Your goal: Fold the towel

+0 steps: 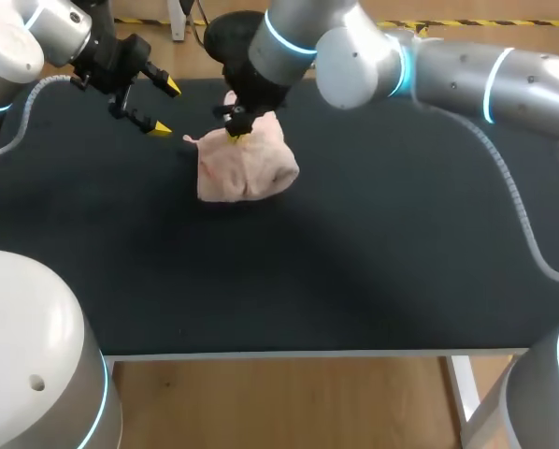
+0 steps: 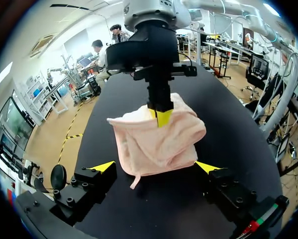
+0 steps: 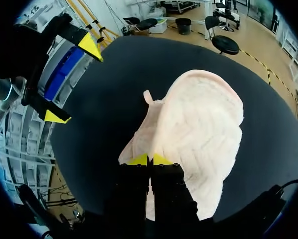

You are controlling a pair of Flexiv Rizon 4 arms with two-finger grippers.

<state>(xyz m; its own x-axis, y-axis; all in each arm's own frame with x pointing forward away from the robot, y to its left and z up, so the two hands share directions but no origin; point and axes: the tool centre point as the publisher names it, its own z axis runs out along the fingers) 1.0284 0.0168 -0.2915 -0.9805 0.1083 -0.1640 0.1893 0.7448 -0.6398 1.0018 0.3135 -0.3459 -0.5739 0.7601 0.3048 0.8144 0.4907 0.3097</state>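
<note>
Little of the folding looks done; the towel [image 1: 247, 168] sits bunched. The right gripper [image 1: 235, 136] pinches its edge tight; the left gripper [image 1: 165, 108] hangs nearby, fingers spread, empty.

Robotics lab, test-bench setup. Two grey-and-white robot arms, the left arm [image 1: 36, 28] and the right arm [image 1: 448, 75], have glowing blue rings at the joints. Both come in over a single table [image 1: 354, 281]. The table top is covered in plain black matting and stands on a white metal leg [image 1: 462, 383]. A ribbed cable hose [image 1: 513, 206] hangs loose off the right arm. Both arms end in black two-finger tools with yellow tips. The left gripper [image 1: 165, 109] is spread wide, and the right gripper [image 1: 235, 137] is pinched onto a pink towel [image 1: 251, 168] bunched on the mat.
</note>
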